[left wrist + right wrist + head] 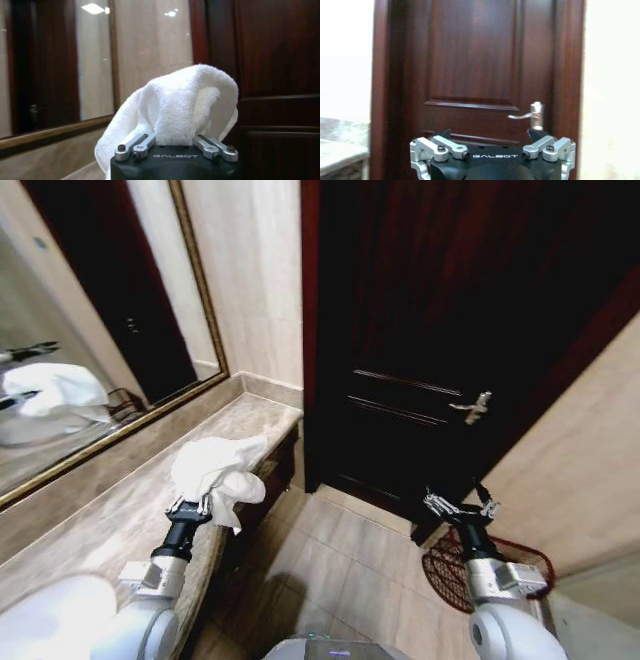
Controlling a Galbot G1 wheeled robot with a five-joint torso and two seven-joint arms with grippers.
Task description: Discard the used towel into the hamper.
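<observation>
Currently itemised, head view: left gripper [196, 505] at lower left of frame, raised above the counter's [110, 515] front edge, clamped on the white towel [218, 470]. Right gripper [461, 507] at lower right, fingers spread, holding nothing, poised over the hamper [495, 570].

Hamper: dark red-brown wire mesh, rounded, stood on the tiled floor [330, 565] at lower right, close against the pale wall [575, 470], partly hidden behind the right arm. Its contents could not be told.

Towel: white terry, bunched and folded, rising in a soft hump above the left gripper, one fold drooping past the counter edge. It stood well apart from the hamper, with open floor between.

Left wrist view added: the towel's looped pile at centre frame, pinched between the fingers [132, 147], with the mirror's frame [50, 135] at lower left.

Right wrist view added: the door's [475, 67] raised panels and silver lever handle [530, 114] at centre right, beyond the parted fingers [437, 150].

Edges and room: the mirror [90, 330] occupied the upper left of the head view, backing the counter; the dark door filled the upper centre; bare tile ran between counter front and hamper.
</observation>
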